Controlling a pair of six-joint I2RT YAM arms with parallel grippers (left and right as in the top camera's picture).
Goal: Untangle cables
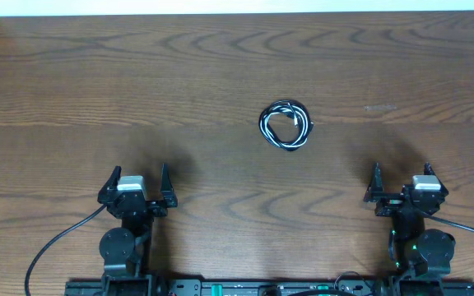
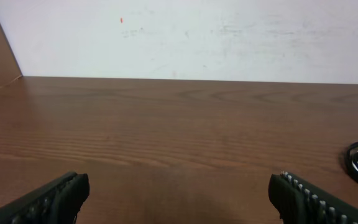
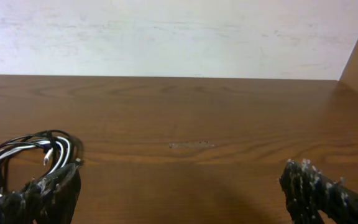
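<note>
I see the cables [image 1: 286,126] lying as one small round coil on the bare wood of the table [image 1: 220,66]. The black cord [image 3: 42,133] and the white cord [image 3: 17,148] are wound together in overlapping loops, with a short white end poking into the middle of the ring. I place everything else from that coil. My left gripper [image 1: 139,174] sits well apart from it on the near-left side, its jaws spread wide with nothing between them; its wrist camera catches only the coil's edge at the far right of the picture. My right gripper [image 1: 401,174] sits on the coil's near-right side, a little closer than the left but not touching, its jaws also spread wide and empty. In its wrist view the coil lies just beyond the finger on the picture's left. A faint pale scuff [image 1: 379,108] marks the wood to the right of the coil, and the white wall [image 2: 197,37] rises far behind it.
</note>
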